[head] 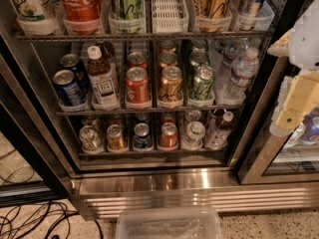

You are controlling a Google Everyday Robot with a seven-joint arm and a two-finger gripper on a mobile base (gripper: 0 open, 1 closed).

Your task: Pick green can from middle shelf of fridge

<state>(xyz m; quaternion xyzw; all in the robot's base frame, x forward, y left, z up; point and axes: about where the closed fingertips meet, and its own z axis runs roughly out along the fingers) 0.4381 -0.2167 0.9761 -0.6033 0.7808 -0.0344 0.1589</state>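
The green can point(202, 83), pale green with swirly markings and a silver top, stands at the front of the middle shelf point(149, 111), right of centre, in a clear tray. More cans stand in the row behind it. The fridge point(199, 180) stands open in front of me. My gripper point(294, 103) is a cream-coloured piece under the white arm at the right edge of the view. It is outside the fridge, well to the right of the green can and at about its height. It holds nothing that I can see.
On the middle shelf a copper-orange can point(171, 83) stands just left of the green can and water bottles point(241, 73) just right. Further left are a red can point(137, 86), a tea bottle point(102, 78) and blue cans point(67, 86). A taller green can point(127, 4) is on the top shelf. A clear bin point(169, 225) and cables point(30, 218) lie on the floor.
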